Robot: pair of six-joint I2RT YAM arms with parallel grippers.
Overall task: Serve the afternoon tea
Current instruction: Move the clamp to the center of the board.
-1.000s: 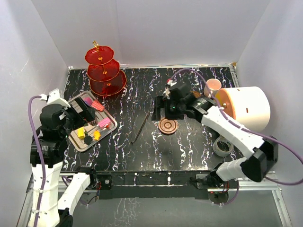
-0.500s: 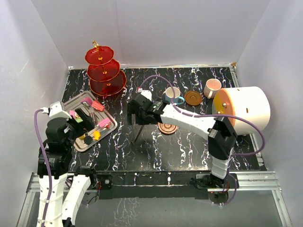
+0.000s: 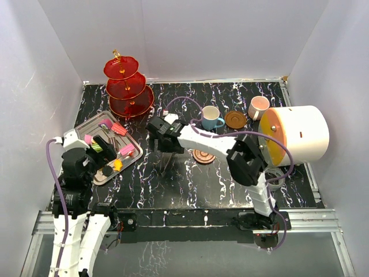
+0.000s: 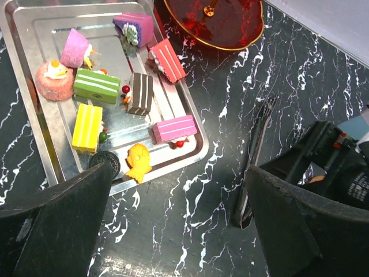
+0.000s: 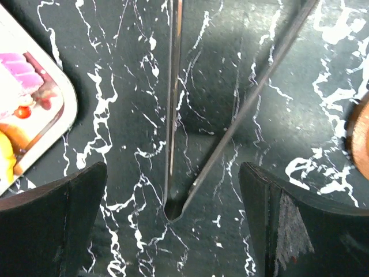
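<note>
Three tiers: we find the translucent red three-tier stand with its gold rod (image 3: 128, 86) at the far left of the black marbled table (image 3: 190, 184), no sweet showing on any tier.
Sweets: the small colourful block sweets (image 4: 96, 85) all lie on the rectangular silver metal tray (image 4: 196, 138), just beside the stand's bottom tier. As far as we see, none is served.
Tongs: the thin metal tongs (image 5: 172, 115) lie flat on the table between the tray and the nearer saucer, in nobody's grip.
Right gripper: the right gripper (image 5: 173, 199) hangs over the joined end of the tongs, jaws spread wide and empty.
Left gripper: the left gripper (image 4: 176, 202) hovers above the near edge of the tray, jaws wide apart and carrying nothing.
Cups: the blue cup (image 3: 210, 118) and the pink cup (image 3: 259, 107) stand on the table at the far side, neither on a saucer.
Saucers: one round brown saucer (image 3: 234, 119) lies between the two cups and the other round brown saucer (image 3: 204, 156) lies nearer, beside the right arm. Both are bare.
Bystander: the big white cylinder with an orange face (image 3: 300, 134) lies at the right edge, close by the pink cup.
Progress: we judge the service barely begun. The tongs are yet to be lifted, every sweet is yet to reach the stand, and both cups are yet to be set on saucers.
</note>
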